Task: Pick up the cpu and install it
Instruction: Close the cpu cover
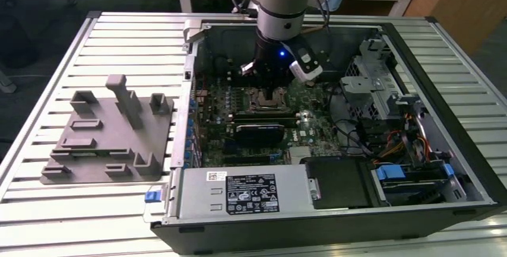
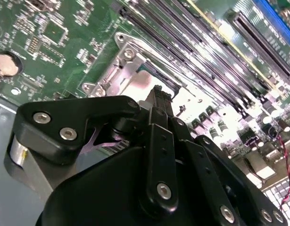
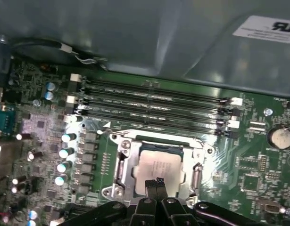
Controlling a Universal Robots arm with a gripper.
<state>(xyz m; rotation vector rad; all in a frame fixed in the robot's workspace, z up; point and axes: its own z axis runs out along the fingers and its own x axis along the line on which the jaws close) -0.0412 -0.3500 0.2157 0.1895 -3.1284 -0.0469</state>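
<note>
Open computer case (image 1: 412, 49) lies on the slatted table (image 1: 47, 221) and fills the half at the exterior view's right. The grey tray (image 1: 107, 141) with upright blocks sits on the table at the exterior view's left, just beside the case wall and well apart from the arm.

The arm drops from above into the case. The gripper (image 1: 269, 91) is over the middle of the motherboard (image 1: 309, 129). Close around it are a black card (image 1: 257, 133) just beside the socket on the near side, a drive cage (image 1: 372, 79) and loose cables (image 1: 357, 135) toward the case's edge at the exterior view's right, and the power supply (image 1: 237, 192) along the case's near edge.

The cpu (image 3: 156, 165) lies flat in the socket frame (image 3: 120, 162) at the middle of the motherboard, silver top facing up. It is square with no clear long axis. Its edges run parallel to the frame and to the memory slots (image 3: 154, 101) beside the socket. A row of capacitors (image 3: 64, 153) lines another side, and a coin cell (image 3: 280, 136) sits near the board's edge.

The gripper (image 3: 154, 181) has its fingertips pressed together with nothing between them, right over the cpu's top near one edge. Cannot tell if the tips touch the metal or hang just above it.

The second wrist view shows the same thing: gripper (image 2: 159, 92) closed, cpu (image 2: 135, 87) under the tips, frame screws and bracket tight around it.
</note>
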